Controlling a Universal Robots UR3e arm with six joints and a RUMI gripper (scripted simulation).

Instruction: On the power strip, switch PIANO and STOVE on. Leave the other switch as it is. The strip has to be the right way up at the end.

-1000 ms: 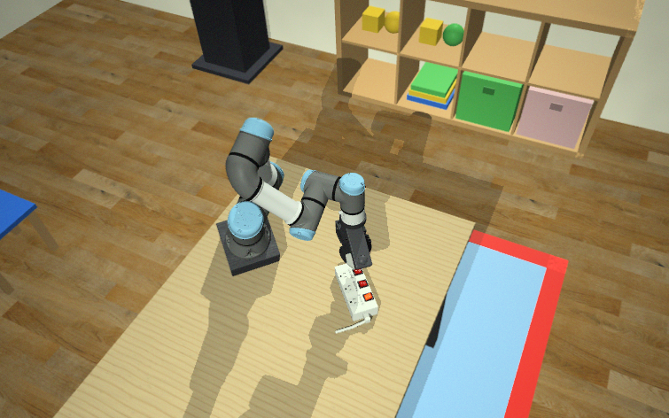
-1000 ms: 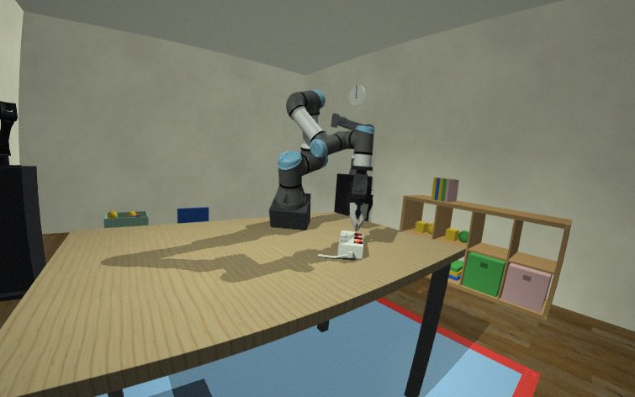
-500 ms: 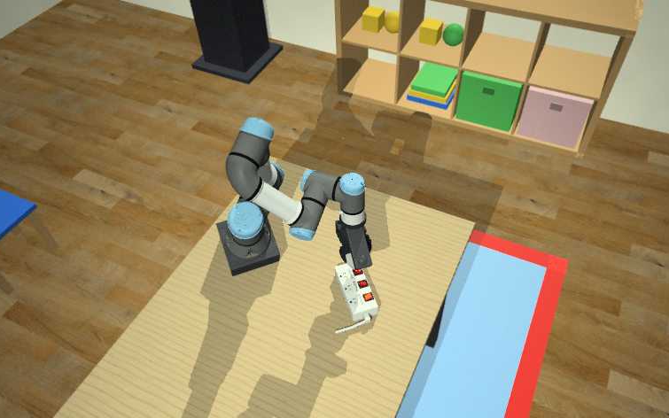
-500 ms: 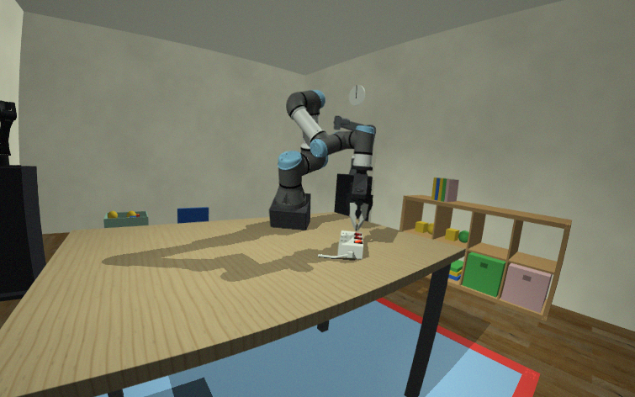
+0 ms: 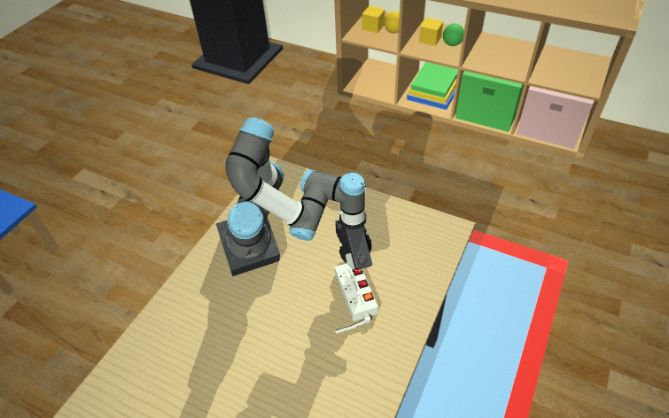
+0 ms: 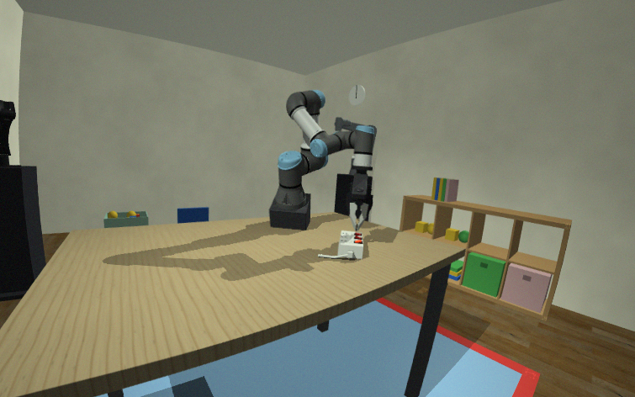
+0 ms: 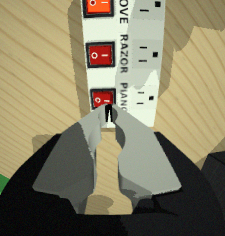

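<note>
The power strip (image 5: 356, 290) lies on the wooden table (image 5: 159, 332), face up, sockets and rocker switches showing, so the right-way-up condition is met as things lie. Its white cord stub (image 5: 349, 326) points toward the near table edge.

The gripper (image 7: 108, 113) hangs vertically over the end of the strip nearest the arm's base (image 5: 268, 259). The fingers are pressed together with nothing between them, forming a single poking tip. In the wrist view that tip sits on or just above the lower edge of the PIANO switch (image 7: 102, 98); whether it actually touches cannot be settled from this angle.

Switch states: the STOVE switch (image 7: 98, 6) shows a brighter orange-red than the other two, which suggests it is already on. The RAZOR switch (image 7: 99, 55) is dark red, apparently off, and should be left alone. PIANO is also dark red, so it reads as not yet toggled, though the shadow of the gripper makes the shade hard to judge.

Progress estimate: roughly halfway. STOVE appears done, PIANO is the step in hand. What is left is a downward press on the correct side of the PIANO rocker, without sliding the strip or nudging RAZOR just beside it.
</note>
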